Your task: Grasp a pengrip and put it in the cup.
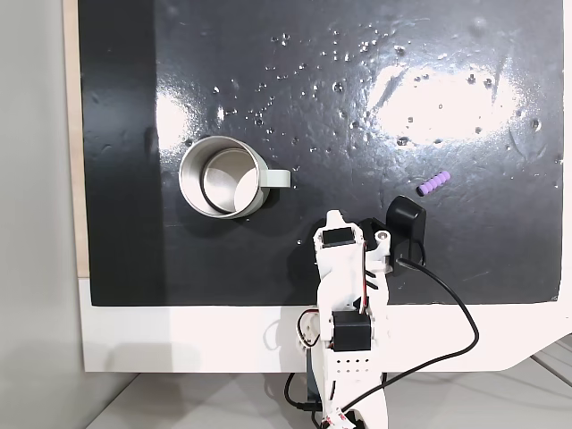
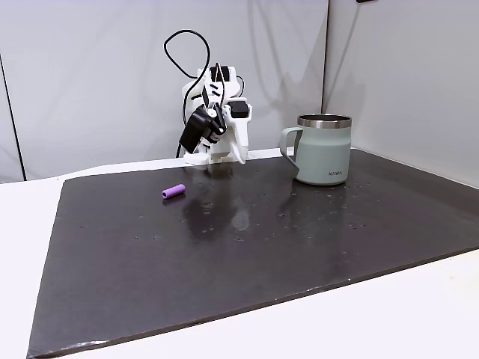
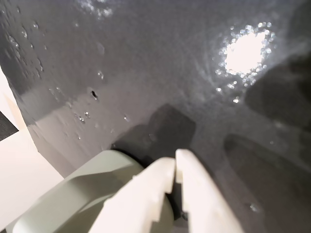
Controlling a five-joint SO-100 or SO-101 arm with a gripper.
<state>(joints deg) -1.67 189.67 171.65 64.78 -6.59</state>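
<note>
Wrist view has my gripper (image 3: 175, 162) with the two white fingers (image 3: 146, 191) pressed together, basically no gap at the tips and nothing pinched, and the cup's pale green side sits low left right under them. So I'd say I'm at the very start here, arm tucked back near its base, reach not begun yet

The pengrip (image 1: 434, 183) is lying loose on the black mat (image 1: 357, 134), up and to the right of the arm in a fixed view looking down, near it but not touching. From the side in a fixed view (image 2: 174, 192) it rests flat, well apart from the cup (image 2: 325, 149), which stands upright on the far right with its handle toward the arm

Next I figure I need to swing over toward the purple thing, spread the fingers, and come down straddling it across its short side. It's tiny and looks rubbery, so it could roll or squirt out if I'm off centre

The mat is glossy with lots of little specks and heavy light glare. It sits on a white table (image 2: 389, 321), plain grey walls behind
</note>
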